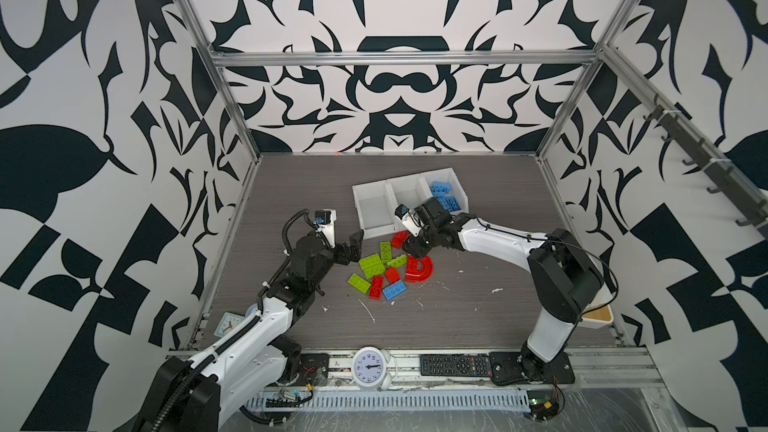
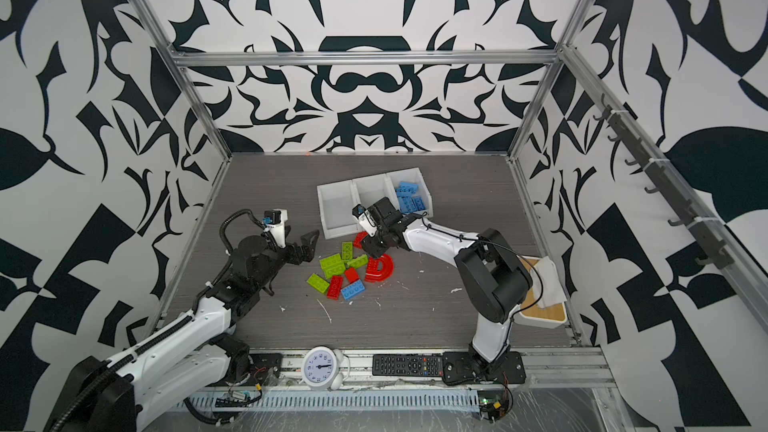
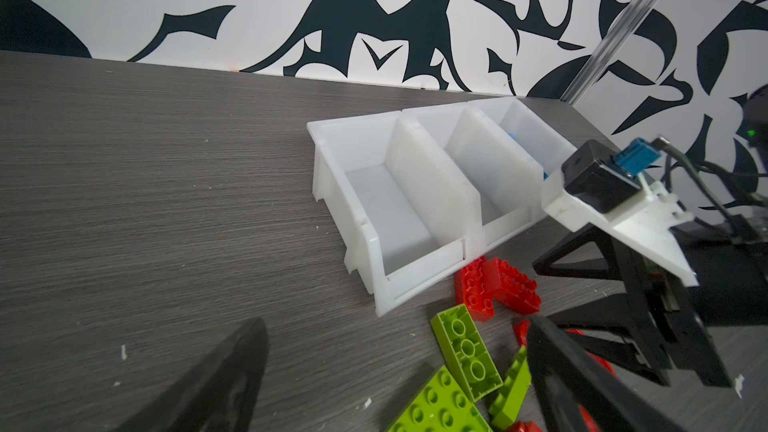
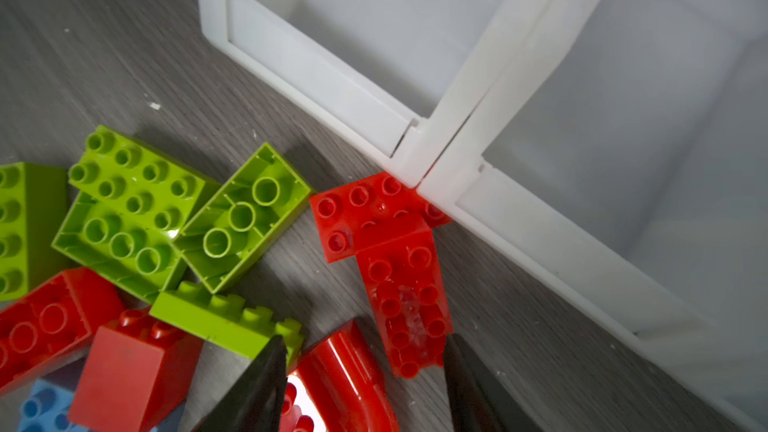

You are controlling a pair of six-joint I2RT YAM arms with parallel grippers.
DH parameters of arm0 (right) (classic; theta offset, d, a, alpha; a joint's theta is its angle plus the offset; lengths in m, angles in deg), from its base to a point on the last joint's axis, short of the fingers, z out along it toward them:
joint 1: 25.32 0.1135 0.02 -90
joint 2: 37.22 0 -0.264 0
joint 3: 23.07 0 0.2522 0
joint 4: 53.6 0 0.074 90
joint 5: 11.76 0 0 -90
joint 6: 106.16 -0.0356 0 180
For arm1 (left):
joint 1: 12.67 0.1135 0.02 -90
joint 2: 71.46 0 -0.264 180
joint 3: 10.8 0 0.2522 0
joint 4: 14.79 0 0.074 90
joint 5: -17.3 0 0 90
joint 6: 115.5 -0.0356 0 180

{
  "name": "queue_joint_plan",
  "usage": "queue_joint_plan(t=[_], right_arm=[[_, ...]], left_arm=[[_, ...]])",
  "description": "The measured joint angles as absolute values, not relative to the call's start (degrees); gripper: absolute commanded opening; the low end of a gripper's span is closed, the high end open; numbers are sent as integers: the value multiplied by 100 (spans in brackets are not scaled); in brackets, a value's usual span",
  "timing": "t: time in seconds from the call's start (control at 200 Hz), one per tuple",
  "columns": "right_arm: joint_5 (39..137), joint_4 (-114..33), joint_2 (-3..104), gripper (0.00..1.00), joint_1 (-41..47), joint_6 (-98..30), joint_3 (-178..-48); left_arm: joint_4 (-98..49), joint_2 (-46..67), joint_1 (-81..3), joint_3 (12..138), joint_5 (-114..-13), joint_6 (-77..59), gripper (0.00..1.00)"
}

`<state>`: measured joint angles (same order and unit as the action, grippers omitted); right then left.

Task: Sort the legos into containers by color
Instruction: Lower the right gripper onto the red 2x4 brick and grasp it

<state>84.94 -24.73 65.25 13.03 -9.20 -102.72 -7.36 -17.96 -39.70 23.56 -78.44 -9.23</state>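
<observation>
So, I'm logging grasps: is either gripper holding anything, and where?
Nothing is held. The left gripper hangs open, empty; the right gripper is open, at the end of the long red brick.

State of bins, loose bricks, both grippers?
Left bin: empty.
Middle bin: empty.
Right bin: holds blue bricks.
Green bricks: loose on table, unsorted.
Red arch: flat on table, unsorted.
Blue brick: in the pile, unsorted.
Left gripper: jaws open, empty.
Right gripper: jaws open, straddling red brick end, not clamped.
</observation>
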Motion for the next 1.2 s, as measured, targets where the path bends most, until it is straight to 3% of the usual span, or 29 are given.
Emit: queue_joint_plan(t=[1.2], right_arm=[[8359, -2569, 6987, 43, 1300, -914, -10597]], left_arm=[[-736, -1761, -3970, 2356, -7778, -919, 99]])
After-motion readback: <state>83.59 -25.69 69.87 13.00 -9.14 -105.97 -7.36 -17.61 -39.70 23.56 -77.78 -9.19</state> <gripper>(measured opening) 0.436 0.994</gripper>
